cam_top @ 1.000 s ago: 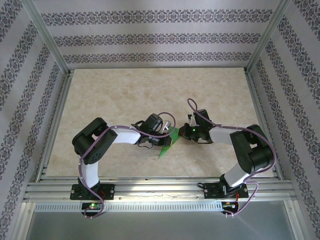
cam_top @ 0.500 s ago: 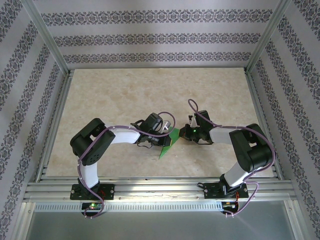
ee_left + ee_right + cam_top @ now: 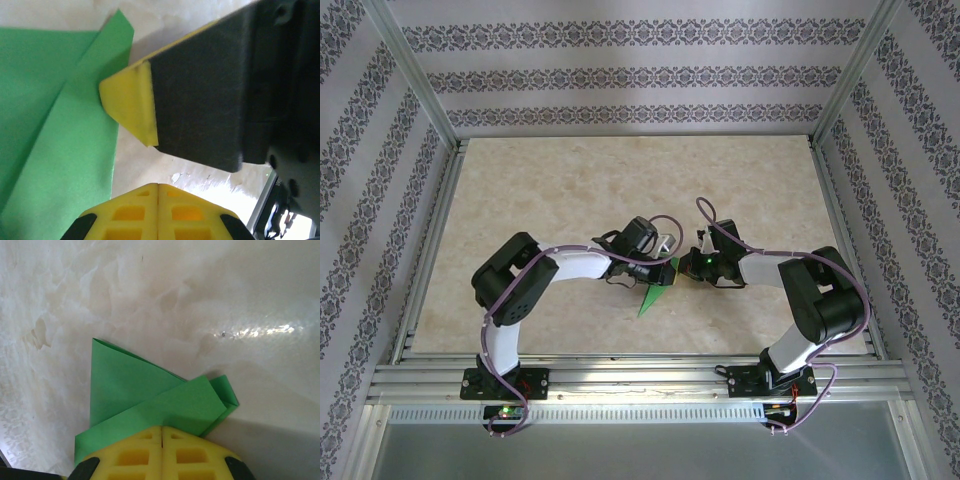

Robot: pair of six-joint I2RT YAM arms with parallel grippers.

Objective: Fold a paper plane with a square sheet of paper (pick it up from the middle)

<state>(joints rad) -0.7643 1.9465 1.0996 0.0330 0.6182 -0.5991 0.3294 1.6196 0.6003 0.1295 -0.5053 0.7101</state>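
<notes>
Paper plane [image 3: 654, 292], half made as I read it, lies flat on the surface [image 3: 520, 190] just ahead of the gap between my two arms. Nearest me is its sharp tip, lying free. Farther out, at the wide end, both end effectors meet it. My left end effector [image 3: 158, 186] has its fingers pressed together right at the long edge of the green; I cannot tell whether a layer is caught between them. My right end effector [image 3: 161, 429] is closed too, and the folded layers run straight in under its tips, so I judge it has the wide end pinched.

I take the step in hand to be setting a wing crease. To do it well I'd leave the near tip undisturbed and use the right as the anchor. The left should press along the fold, not across it, so the thin sheet doesn't buckle or skid. Edges should meet the centre crease before any firm pressing.

Its long axis runs near to far, leaning a little rightward as it goes away. The nose points back toward the arm bases, slightly left.
</notes>
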